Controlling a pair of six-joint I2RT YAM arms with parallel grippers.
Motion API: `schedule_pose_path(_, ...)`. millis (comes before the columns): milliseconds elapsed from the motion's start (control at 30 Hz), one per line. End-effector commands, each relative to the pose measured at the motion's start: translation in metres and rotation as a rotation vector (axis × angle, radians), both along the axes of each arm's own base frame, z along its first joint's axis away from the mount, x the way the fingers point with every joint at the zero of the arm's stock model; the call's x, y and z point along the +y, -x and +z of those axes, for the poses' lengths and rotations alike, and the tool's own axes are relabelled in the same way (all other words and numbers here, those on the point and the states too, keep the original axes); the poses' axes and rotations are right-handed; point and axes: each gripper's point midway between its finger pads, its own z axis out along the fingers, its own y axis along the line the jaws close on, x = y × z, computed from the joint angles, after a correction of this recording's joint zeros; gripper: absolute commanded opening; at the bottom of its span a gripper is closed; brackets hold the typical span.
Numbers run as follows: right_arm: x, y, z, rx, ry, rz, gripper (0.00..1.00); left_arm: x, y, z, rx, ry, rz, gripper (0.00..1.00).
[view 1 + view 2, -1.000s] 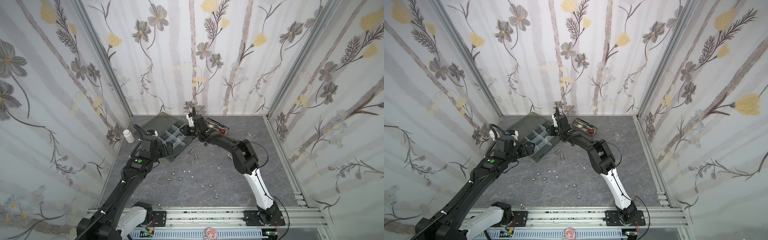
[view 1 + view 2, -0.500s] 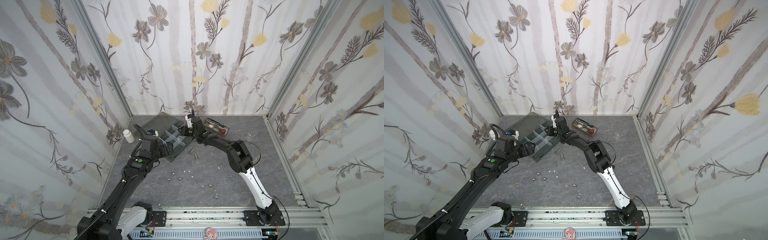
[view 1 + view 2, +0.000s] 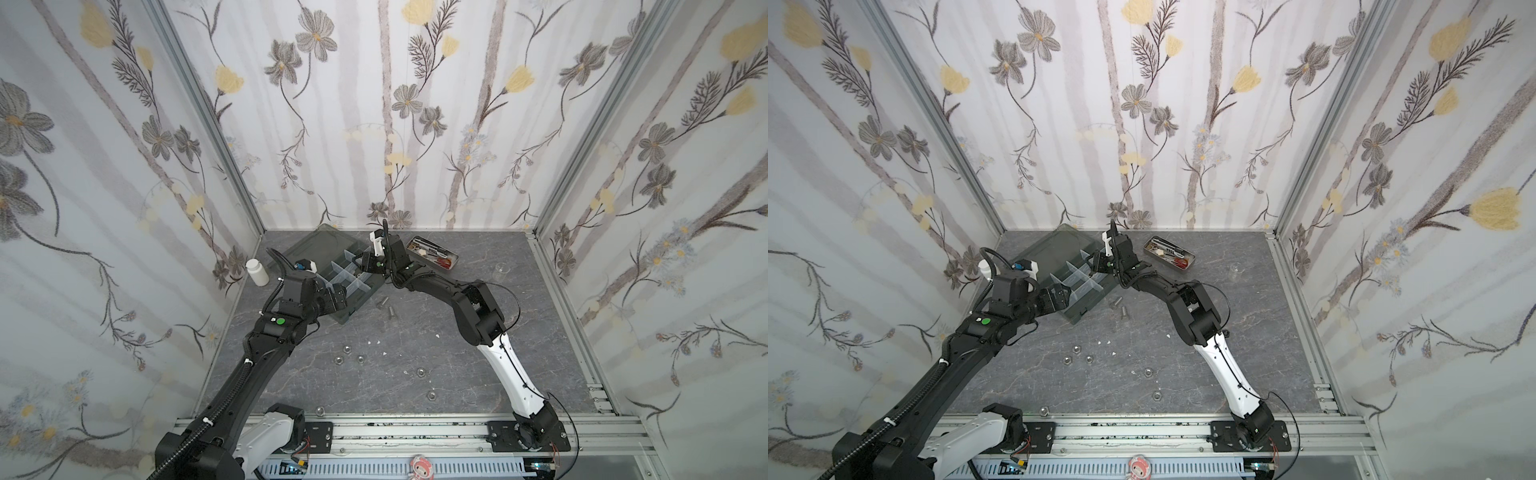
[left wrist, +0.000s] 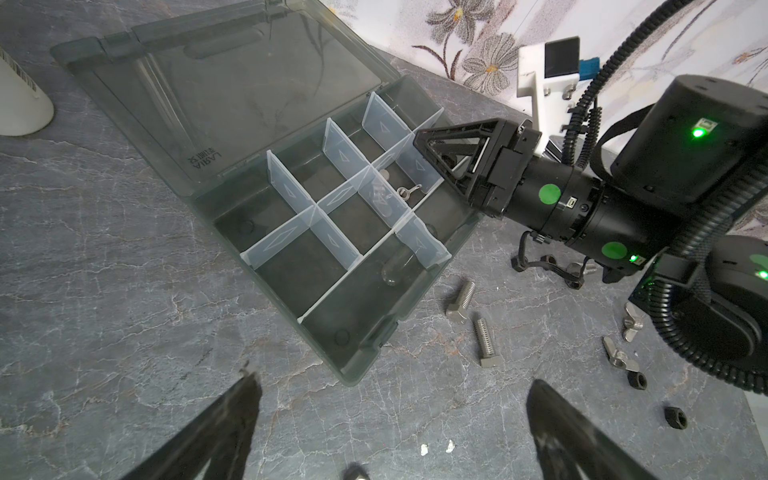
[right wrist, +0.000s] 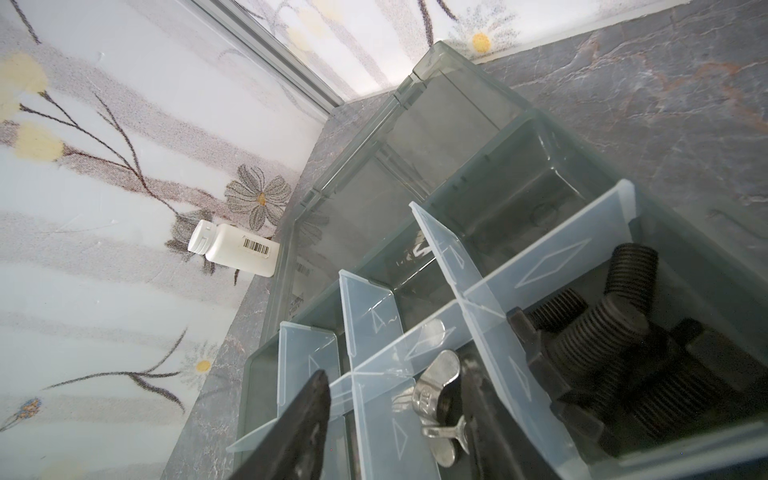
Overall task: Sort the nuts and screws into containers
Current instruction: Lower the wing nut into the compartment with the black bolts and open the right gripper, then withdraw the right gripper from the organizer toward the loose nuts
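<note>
Next pick, by my reading: two silver screws [image 4: 461,299] lying flat on the bench [image 3: 457,353]. They are just beside the long side of the box [image 4: 415,316] that faces the right edge, close together but not touching.
- Long axes are at a clear angle to each other, heads toward the front edge and threads toward the back.
- They lie ahead of the left hand [image 4: 392,382], a little toward the right arm's side.
- The shafts run roughly across the line between its two fingers, so a pinch should meet a shaft sideways (judgement).
- The left hand is spread wide and empty, low over the bench off the box's front corner. It looks the better-placed arm for these.

The right hand [image 5: 392,376] is over the box with its fingers parted.
- A silver wing nut [image 5: 440,395] sits between them, against one finger and clear of the other.
- I read it as released. I cannot tell whether it rests on the compartment floor.
- The neighbouring compartment holds black screws [image 5: 602,328], at least three, piled.

Counts on the bench:
- silver screws: 2
- plain silver nuts [image 3: 360,358]: 6, scattered toward the front edge, one right at it
- loose wing nuts [image 4: 619,357]: 2 clear, by the right arm, with a possible third half hidden
- black nuts [image 4: 675,417]: 5, two near those and three closer to the box

Other items:
- box: 1, near the back left corner, lid open
- tool tin [image 3: 415,240]: 1, at the back edge
- white bottle [image 3: 257,272]: 1, at the left edge
</note>
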Motion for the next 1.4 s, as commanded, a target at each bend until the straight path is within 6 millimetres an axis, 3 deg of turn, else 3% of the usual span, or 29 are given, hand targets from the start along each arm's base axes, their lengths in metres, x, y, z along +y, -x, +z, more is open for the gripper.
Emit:
schedule_pose_path(0, 0.003, 0.001, 0.034, -0.051, -0.038, 0.009, 0.54, 0.001, -0.003, 0.002, -0.016, -0.005, 0.005, 1.0)
schedule_pose_path(333, -0.016, 0.022, 0.098, -0.141, -0.038, 0.021, 0.57, 0.002, -0.002, 0.004, -0.027, -0.025, -0.012, 1.0)
schedule_pose_path(467, -0.034, 0.034, 0.111, -0.151, -0.019, 0.008, 0.58, 0.0, -0.001, 0.004, -0.033, -0.024, -0.023, 1.0)
schedule_pose_path(867, -0.131, 0.066, 0.117, -0.115, 0.109, -0.111, 0.58, -0.007, -0.002, -0.001, -0.013, -0.039, -0.047, 1.0)
schedule_pose_path(1233, -0.209, 0.101, 0.109, -0.089, 0.195, -0.205, 0.59, -0.009, -0.006, -0.014, 0.024, -0.061, -0.051, 1.0)
schedule_pose_path(1267, -0.217, 0.105, 0.119, -0.107, 0.187, -0.217, 0.59, -0.008, -0.007, -0.015, 0.028, -0.064, -0.047, 1.0)
schedule_pose_path(1367, -0.238, 0.111, 0.119, -0.107, 0.194, -0.249, 0.59, -0.01, -0.007, -0.021, 0.05, -0.063, -0.051, 1.0)
